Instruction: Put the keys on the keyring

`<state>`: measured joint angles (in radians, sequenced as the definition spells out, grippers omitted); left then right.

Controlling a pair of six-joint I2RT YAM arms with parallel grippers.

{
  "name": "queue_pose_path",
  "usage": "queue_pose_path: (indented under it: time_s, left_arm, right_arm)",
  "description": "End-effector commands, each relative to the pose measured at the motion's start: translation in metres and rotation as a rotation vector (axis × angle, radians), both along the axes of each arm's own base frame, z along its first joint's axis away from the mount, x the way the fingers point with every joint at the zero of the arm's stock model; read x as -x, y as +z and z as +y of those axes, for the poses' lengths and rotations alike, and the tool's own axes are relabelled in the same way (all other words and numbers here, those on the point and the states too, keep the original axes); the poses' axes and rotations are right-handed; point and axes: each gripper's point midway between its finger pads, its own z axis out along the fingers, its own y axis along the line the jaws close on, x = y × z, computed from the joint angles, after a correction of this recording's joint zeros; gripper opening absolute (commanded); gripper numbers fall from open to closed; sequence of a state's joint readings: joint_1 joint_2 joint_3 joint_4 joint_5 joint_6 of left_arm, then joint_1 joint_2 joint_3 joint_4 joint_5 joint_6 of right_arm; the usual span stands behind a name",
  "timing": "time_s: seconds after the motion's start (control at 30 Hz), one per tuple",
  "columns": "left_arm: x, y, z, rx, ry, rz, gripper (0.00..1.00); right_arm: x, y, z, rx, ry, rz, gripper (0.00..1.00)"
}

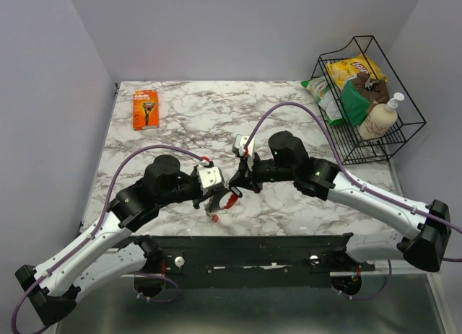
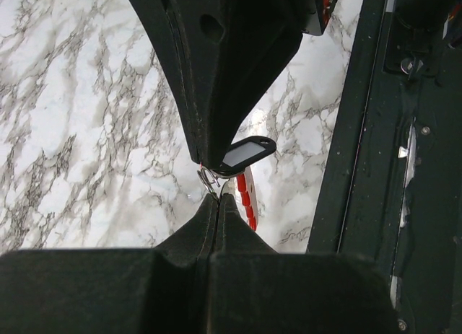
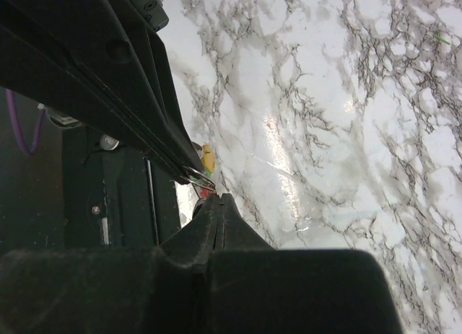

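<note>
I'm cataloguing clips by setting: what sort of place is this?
Probably a lab robot test booth, not a home: plain grey walls close in a white marble-patterned tabletop, with staged goods: an orange razor pack and a filled black wire basket.

white-and-black arms (image 1: 79,251), purple cables (image 1: 289,104)

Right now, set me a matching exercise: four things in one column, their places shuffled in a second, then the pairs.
Things:
1. razor pack
2. wire basket
3. keys
4. soap bottle

Places:
A. middle, by the near edge
B. inside the basket
C. far left corner
D. far right corner

Pairs: 1-C, 2-D, 3-A, 4-B
</note>
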<state>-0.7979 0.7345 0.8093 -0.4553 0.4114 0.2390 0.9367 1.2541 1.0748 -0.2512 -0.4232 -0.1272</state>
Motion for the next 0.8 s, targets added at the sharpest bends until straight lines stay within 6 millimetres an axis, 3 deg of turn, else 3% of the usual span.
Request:
queue_pose_path:
  time_s: [0.0, 0.4, 0.5, 0.63, 0.7, 0.77]
  left_arm:
    - [0.012, 0.021, -0.007, 0.068, -0.075, -0.038, 0.00]
    - [0.014, 0.031, -0.008, 0.111, -0.089, -0.079, 0.00]
    - [0.014, 0.033, -0.007, 0.118, -0.091, -0.086, 0.00]
    - [0.016, 0.033, -0.008, 0.120, -0.097, -0.085, 0.00]
    - [0.016, 0.033, -0.007, 0.119, -0.097, -0.084, 0.00]
    - [0.017, 0.033, -0.007, 0.121, -0.098, -0.085, 0.00]
  right_arm:
    - [-0.013, -0.014, -0.006, 0.043, -0.067, -0.016, 0.00]
    - [0.003, -0.008, -0.003, 0.014, 0.027, -0.009, 0.02]
    - [0.004, -0.007, -0.005, 0.011, 0.025, -0.019, 0.16]
    - [0.002, 0.001, -0.010, -0.009, 0.004, -0.051, 0.51]
    - [0.000, 0.002, -0.015, -0.014, -0.021, -0.072, 0.59]
    - [-0.001, 0.016, -0.021, -0.051, -0.044, -0.113, 0.67]
